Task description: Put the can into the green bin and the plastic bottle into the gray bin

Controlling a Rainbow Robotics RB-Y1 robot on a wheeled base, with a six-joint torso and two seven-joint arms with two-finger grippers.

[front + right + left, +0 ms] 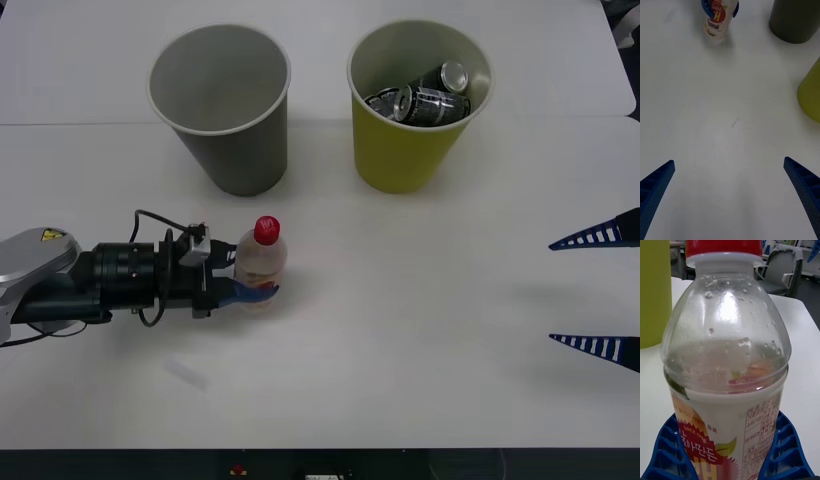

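Observation:
The plastic bottle (260, 264), clear with a red cap and a pinkish label, stands upright on the white table in front of the gray bin (222, 110). My left gripper (252, 292) reaches in from the left, its blue fingers (784, 450) shut on the plastic bottle (726, 363) low on its body. The green bin (412, 130) stands to the right of the gray one and holds three dark cans (430, 95). My right gripper (600, 292) hangs open at the table's right side, well away from the plastic bottle (718, 18).
The gray bin's pale inside looks bare. Open tabletop (420, 330) stretches between the two grippers and in front of the bins. In the right wrist view the gray bin (793, 20) and the green bin (810, 93) stand along one side. A chair (780, 270) shows beyond the table.

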